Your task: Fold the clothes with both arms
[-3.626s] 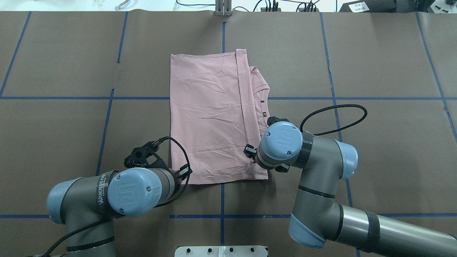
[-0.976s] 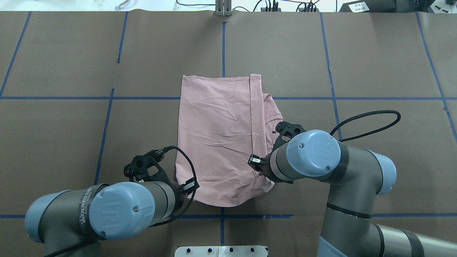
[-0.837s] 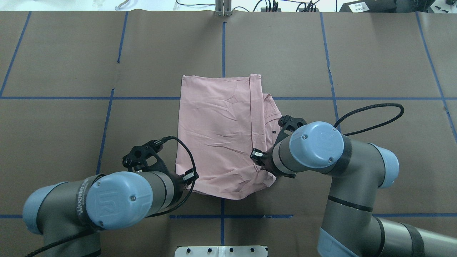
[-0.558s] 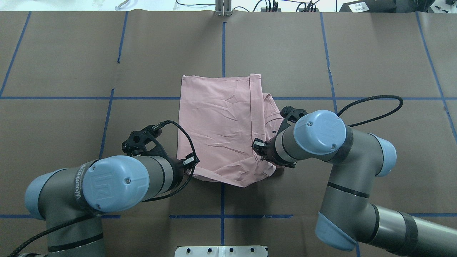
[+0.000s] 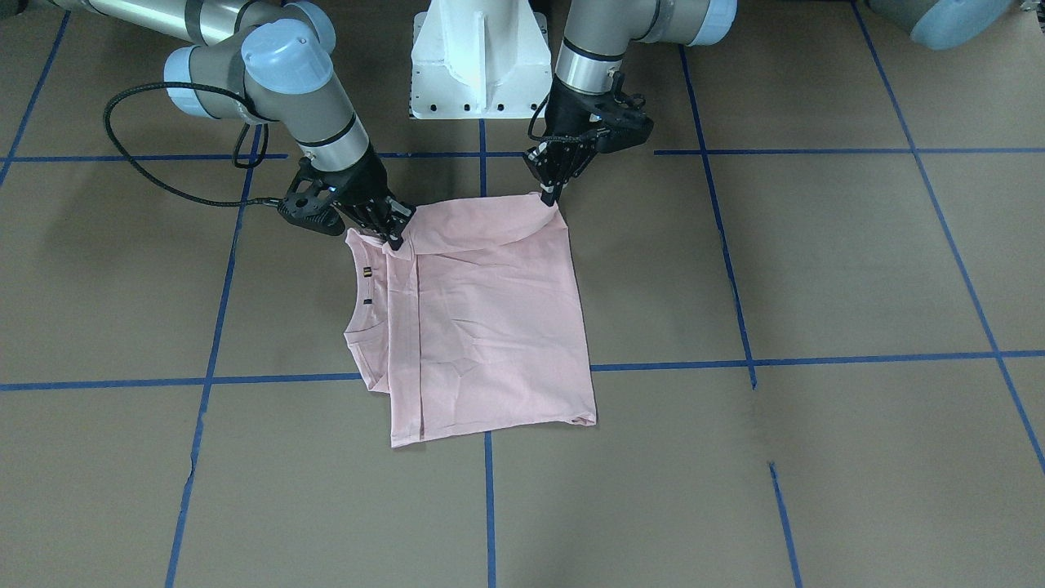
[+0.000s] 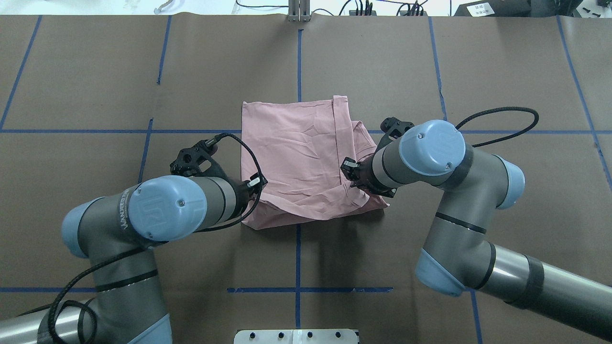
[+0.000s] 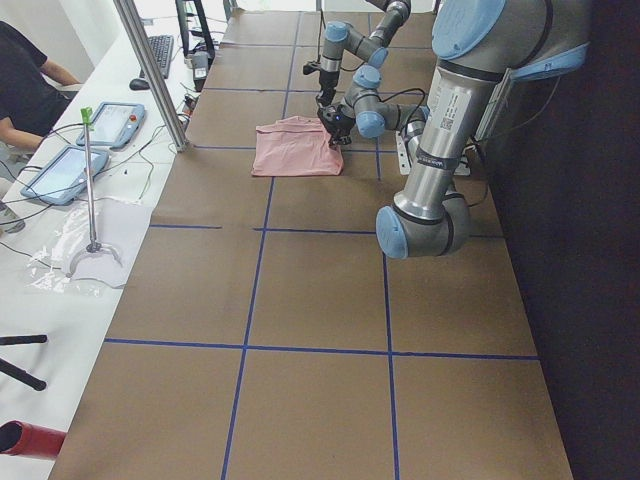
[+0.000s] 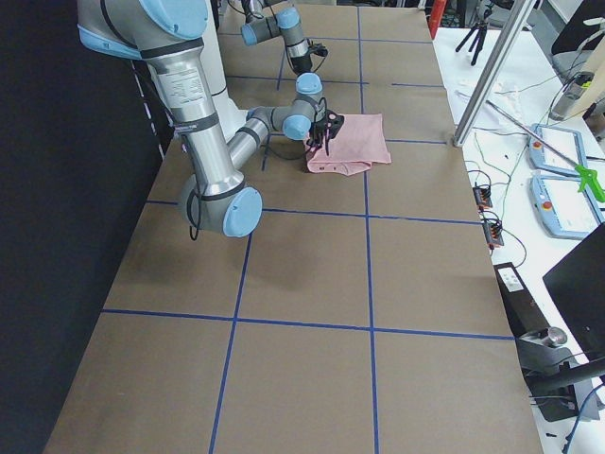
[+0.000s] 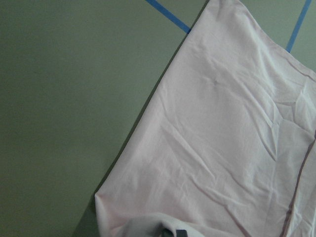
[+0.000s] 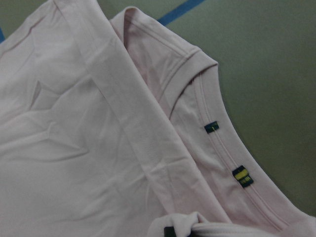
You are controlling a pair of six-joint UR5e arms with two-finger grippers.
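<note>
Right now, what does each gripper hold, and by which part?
Both hold the pink T-shirt: the left gripper pinches one corner of its robot-side edge, the right gripper the other corner, on the collar side.

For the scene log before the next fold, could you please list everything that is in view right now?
T-shirt: one, pale pink, mid-table, partly folded, robot-side edge lifted.
Table: one, brown covering.
Tape lines: several, blue, a grid across the table.
Pedestal base: one, white, robot-side table edge.
Tablets: two, grey-blue, on the white side bench.
Person: one, black top, at that bench.
Arms: two, silver-grey, light blue caps; left arm, right arm.
Grippers: two, black; left gripper and right gripper each shut on a T-shirt corner.
</note>
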